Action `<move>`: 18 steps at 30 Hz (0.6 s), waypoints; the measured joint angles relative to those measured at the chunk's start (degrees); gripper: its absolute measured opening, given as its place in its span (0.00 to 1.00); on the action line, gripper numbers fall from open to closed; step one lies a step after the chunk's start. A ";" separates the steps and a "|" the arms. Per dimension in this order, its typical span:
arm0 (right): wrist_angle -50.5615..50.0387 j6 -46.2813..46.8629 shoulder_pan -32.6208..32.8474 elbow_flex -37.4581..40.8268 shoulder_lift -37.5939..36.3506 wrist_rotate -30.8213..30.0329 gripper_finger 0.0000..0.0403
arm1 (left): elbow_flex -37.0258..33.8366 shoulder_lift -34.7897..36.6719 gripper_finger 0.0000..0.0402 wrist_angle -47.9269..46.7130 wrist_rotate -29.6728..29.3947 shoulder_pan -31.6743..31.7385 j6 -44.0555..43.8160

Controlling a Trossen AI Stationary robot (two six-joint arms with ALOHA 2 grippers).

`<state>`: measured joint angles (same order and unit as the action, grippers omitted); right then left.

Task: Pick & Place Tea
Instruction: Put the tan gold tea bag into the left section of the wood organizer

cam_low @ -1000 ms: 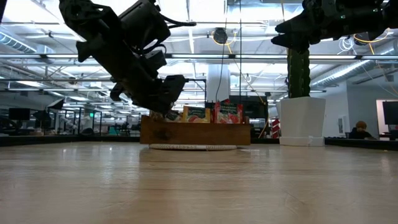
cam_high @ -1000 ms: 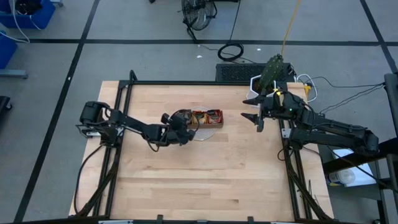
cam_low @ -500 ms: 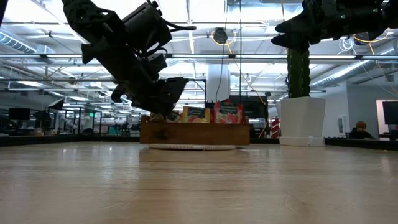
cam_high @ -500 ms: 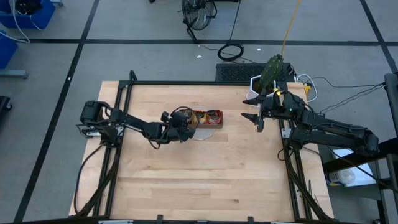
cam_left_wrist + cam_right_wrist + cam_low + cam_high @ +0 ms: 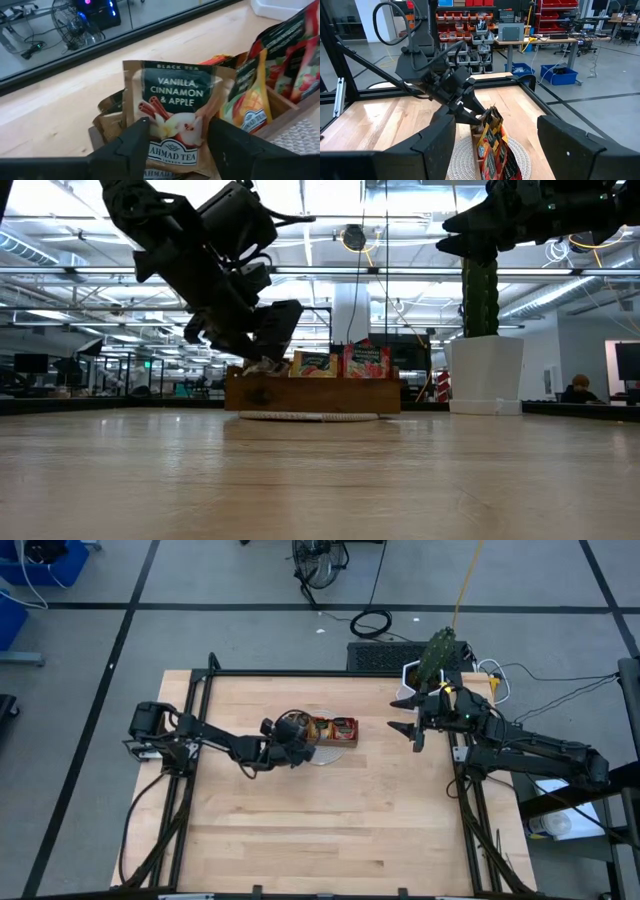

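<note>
My left gripper [image 5: 175, 142] hangs over the end compartment of the brown three-compartment wooden tray [image 5: 322, 730] that lies toward the table's left edge; the tray stands on a pale woven round mat [image 5: 310, 417] near the middle of the table [image 5: 300, 830], somewhat toward the far edge. My fingers [image 5: 132, 145] stand apart, one on either side of the pale beige square tea sachet with the dark vanilla, cinnamon and apple label [image 5: 175, 112]. It stands upright in that compartment with other beige sachets [image 5: 107, 107] behind it. Whether either finger touches it, I cannot tell.

The orange-yellow sachets [image 5: 247, 97] fill the middle compartment and the red sachets [image 5: 295, 55] the one beyond.

Finding: the step in hand appears to be the release. To do it well, I judge the fingers should part fully before any lift, then rise straight, so neither finger catches the sachet's top edge and drags it out or tips it onto the neighbouring stack.

My right gripper [image 5: 410, 720] waits near the table's right edge, fingers wide apart, holding nothing.
</note>
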<state>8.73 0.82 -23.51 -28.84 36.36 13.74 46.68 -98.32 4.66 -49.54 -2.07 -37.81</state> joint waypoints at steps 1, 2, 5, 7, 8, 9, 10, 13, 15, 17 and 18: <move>0.00 0.02 0.00 0.00 0.00 0.02 0.65 | 0.00 0.00 0.49 0.39 -0.02 -0.08 0.34; 0.00 0.02 0.00 0.00 0.00 0.02 0.65 | 0.00 0.02 0.51 0.76 -0.02 -0.15 0.44; 0.00 0.02 0.00 0.00 0.00 0.02 0.65 | 0.00 0.02 0.53 1.87 -0.05 -0.19 1.37; 0.00 0.02 0.00 0.00 0.00 0.02 0.65 | 0.00 0.02 0.54 2.09 -0.54 -0.19 1.91; 0.00 0.02 0.00 0.00 0.00 0.02 0.65 | 0.00 0.02 0.54 2.02 -1.15 -0.19 1.95; 0.00 0.02 0.00 0.00 0.00 0.02 0.65 | 0.00 0.02 0.53 1.95 -1.81 -0.19 2.00; 0.00 0.02 0.00 0.00 0.00 0.02 0.65 | 0.00 0.02 0.53 1.93 -2.62 -0.19 2.02; 0.00 0.02 0.00 0.00 0.00 0.02 0.65 | 0.00 0.02 0.53 1.64 -4.57 -0.19 2.08; 0.00 0.02 0.00 0.00 0.00 0.02 0.65 | 0.00 0.02 0.53 1.49 -4.87 -0.15 1.82; 0.00 0.02 0.00 0.00 0.00 0.02 0.65 | 0.00 0.02 0.53 1.51 -4.76 -0.15 1.64; 0.00 0.02 0.00 0.00 0.00 0.02 0.65 | 0.00 0.02 0.53 1.51 -4.60 -0.15 1.52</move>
<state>8.73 0.84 -23.51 -28.84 36.36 13.76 46.68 -98.30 6.17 -54.14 -2.22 -36.29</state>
